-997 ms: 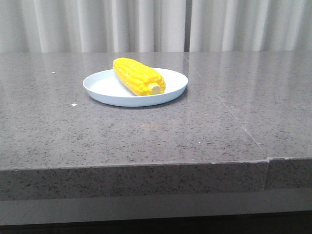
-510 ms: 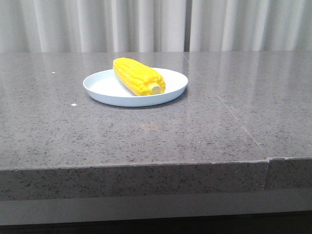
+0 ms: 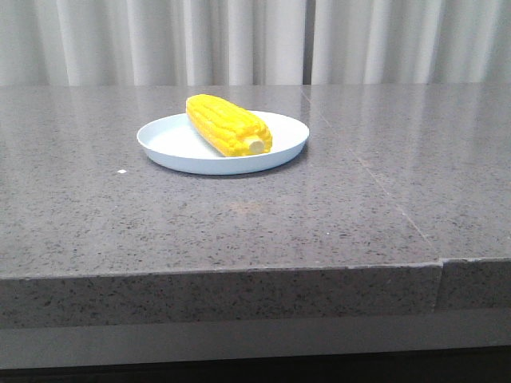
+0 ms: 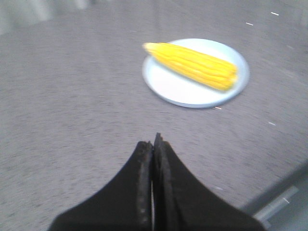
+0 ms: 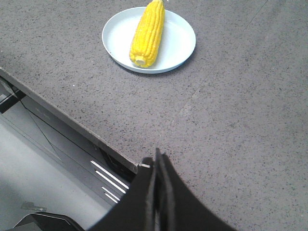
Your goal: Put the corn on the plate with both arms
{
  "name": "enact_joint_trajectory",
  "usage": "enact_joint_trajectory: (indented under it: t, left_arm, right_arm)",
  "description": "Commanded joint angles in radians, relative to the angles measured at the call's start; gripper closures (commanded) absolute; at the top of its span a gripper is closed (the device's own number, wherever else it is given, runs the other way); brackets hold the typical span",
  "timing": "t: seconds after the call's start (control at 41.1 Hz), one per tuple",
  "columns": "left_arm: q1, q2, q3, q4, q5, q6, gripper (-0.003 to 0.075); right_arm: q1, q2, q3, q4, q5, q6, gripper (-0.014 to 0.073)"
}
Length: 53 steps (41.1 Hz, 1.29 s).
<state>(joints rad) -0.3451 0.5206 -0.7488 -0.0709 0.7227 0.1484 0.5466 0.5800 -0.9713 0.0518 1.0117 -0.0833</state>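
The corn (image 3: 228, 125) lies on the plate (image 3: 176, 148), its pale cut stem end toward the near right and its tapered tip reaching past the far rim. The plate sits left of centre on the grey stone table (image 3: 335, 215). Neither arm shows in the front view. The left gripper (image 4: 153, 144) is pressed closed and empty, well apart from the plate; that view is blurred. The right gripper (image 5: 158, 156), likewise closed and empty, hangs near the table's front edge.
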Motion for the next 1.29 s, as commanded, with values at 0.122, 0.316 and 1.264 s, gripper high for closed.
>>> enact_joint_trajectory:
  t: [0.122,0.316,1.264]
  left_arm:
    - [0.188,-0.192,0.195,-0.006,-0.262,-0.013,0.0740]
    - [0.315,-0.364,0.414,-0.005,-0.452,-0.013,0.0740]
    - [0.374,-0.543,0.757,0.071,-0.756,-0.134,0.0740]
  right_arm:
    - [0.000,0.002,-0.021,-0.010,-0.072,-0.003,0.0713]
    - [0.000,0.002,-0.021,-0.010,-0.072,-0.003,0.0713]
    - [0.000,0.002,-0.021,-0.010,-0.073,-0.003,0.0713]
